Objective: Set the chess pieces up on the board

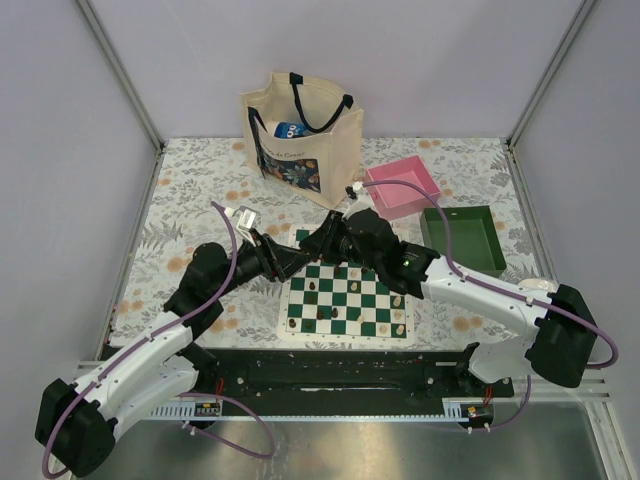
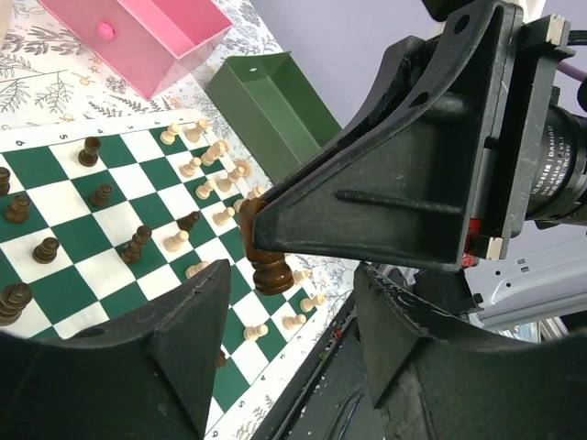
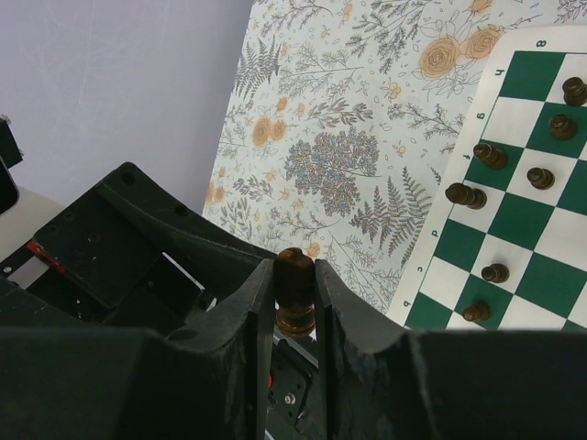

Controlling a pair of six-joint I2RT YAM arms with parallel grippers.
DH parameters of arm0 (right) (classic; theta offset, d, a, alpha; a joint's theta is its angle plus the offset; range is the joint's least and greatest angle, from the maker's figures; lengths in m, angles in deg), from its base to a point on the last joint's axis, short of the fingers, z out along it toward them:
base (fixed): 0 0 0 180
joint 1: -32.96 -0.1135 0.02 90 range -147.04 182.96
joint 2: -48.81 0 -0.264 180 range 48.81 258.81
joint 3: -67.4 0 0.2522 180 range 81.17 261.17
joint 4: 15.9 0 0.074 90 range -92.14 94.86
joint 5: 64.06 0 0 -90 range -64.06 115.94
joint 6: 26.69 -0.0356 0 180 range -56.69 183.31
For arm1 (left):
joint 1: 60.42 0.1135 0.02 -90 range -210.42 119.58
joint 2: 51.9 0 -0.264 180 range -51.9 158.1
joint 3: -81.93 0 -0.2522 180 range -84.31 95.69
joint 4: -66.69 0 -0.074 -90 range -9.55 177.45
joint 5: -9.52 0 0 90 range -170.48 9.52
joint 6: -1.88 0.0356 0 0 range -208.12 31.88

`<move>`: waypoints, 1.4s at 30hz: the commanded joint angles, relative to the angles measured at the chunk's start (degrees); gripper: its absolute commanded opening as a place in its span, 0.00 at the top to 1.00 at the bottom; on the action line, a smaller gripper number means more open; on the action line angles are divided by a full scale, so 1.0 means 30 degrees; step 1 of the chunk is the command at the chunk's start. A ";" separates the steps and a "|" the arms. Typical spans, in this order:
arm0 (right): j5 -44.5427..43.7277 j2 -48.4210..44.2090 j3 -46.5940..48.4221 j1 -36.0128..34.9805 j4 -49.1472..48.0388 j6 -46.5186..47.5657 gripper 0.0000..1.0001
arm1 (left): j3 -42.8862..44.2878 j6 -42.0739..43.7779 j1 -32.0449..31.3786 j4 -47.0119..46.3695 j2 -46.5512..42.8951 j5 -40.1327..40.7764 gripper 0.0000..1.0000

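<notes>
The board (image 1: pixel 345 338) lies mid-table, with dark chess pieces (image 1: pixel 318 286) on its left half and cream pieces (image 1: pixel 397 322) on its right half. My right gripper (image 1: pixel 326 241) is shut on a dark brown piece (image 3: pixel 295 291) and holds it in the air over the board's far left corner. The piece's head is clamped between the fingers and its base sticks out. My left gripper (image 1: pixel 297 261) is open and faces it. In the left wrist view the held piece (image 2: pixel 267 261) hangs just beyond the left gripper (image 2: pixel 293 302), between its spread fingertips.
A cream tote bag (image 1: pixel 300 135) stands at the back. A pink tray (image 1: pixel 403 187) and a green tray (image 1: pixel 463 238) lie at the back right. Both also show in the left wrist view, pink (image 2: pixel 156 37) and green (image 2: pixel 266 101). A floral cloth (image 1: pixel 190 200) covers the table.
</notes>
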 commanded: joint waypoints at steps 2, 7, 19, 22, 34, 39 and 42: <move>0.0358 -0.0761 -0.0178 0.0010 -0.1056 -0.0057 0.75 | 0.0255 0.0378 -0.0068 -0.1063 0.0111 0.0544 0.45; 0.0593 -0.0760 -0.0237 0.0039 -0.1174 -0.0057 0.75 | 0.0255 0.0408 -0.0097 -0.1151 0.0346 0.0602 0.46; 0.1207 -0.0702 -0.0266 0.0068 -0.1261 -0.0056 0.75 | 0.0343 0.0758 -0.0097 -0.0975 0.0170 0.1275 0.63; 0.1208 -0.0789 -0.0383 0.0039 -0.1320 -0.0027 0.74 | 0.0343 0.0818 -0.0097 -0.0829 0.0142 0.1305 0.71; 0.1646 -0.1843 -0.0471 0.0359 -0.0706 0.1904 0.49 | 0.1689 0.4677 -0.0097 0.3034 -0.0150 0.0809 0.99; 0.3899 -0.2401 0.0200 0.1239 0.1340 0.3309 0.46 | 0.2538 0.7025 -0.0097 0.4765 -0.0591 -0.0829 1.00; 0.5188 -0.2606 0.0729 0.1649 0.2515 0.4451 0.45 | 0.2891 0.7527 -0.0097 0.5001 -0.0533 -0.2526 1.00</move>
